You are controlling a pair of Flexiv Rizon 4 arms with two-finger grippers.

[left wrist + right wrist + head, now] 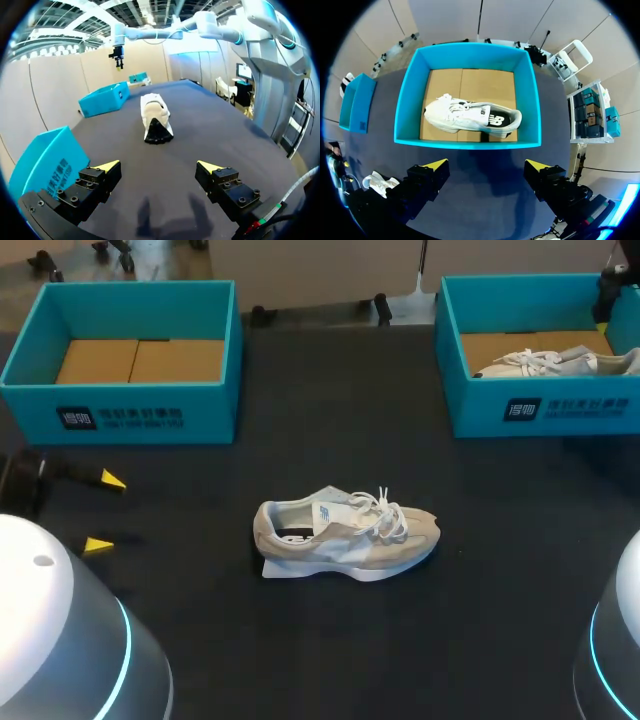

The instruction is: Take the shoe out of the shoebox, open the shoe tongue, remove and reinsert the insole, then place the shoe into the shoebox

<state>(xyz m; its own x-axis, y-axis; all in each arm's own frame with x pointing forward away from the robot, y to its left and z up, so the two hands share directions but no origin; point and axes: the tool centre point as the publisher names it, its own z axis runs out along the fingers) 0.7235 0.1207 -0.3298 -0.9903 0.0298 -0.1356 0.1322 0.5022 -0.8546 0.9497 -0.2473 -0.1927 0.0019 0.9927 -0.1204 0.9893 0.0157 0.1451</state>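
Loose shoe [345,535] sits on the table [300,640], out in the open. It is straight ahead of the left gripper [105,512], well apart, nothing between. Heel and dark collar opening face that gripper, toe points away. Its long axis runs roughly along the gripper's reach line, not across it.

Left gripper is spread wide and holds nothing, hovering low over the table. The empty left box [150,405] is just beside it on one finger's side.

Boxed shoe [470,117] lies flat on the cardboard floor of the right box [465,142]. It is directly ahead of the right gripper [487,163], which hangs above the box. That gripper is also wide open and empty, touching nothing. The boxed shoe's long axis runs parallel to the line joining its two fingertips, so as posed the fingers would close along the shoe's length. My guess is it needs a wrist turn to pinch across the width.

Nearer arm: left for the loose shoe, right for the boxed shoe. My read is that the next move depends on which shoe is being worked. The loose shoe looks ready for tongue and insole work, with the heel-first approach falling to the left arm.
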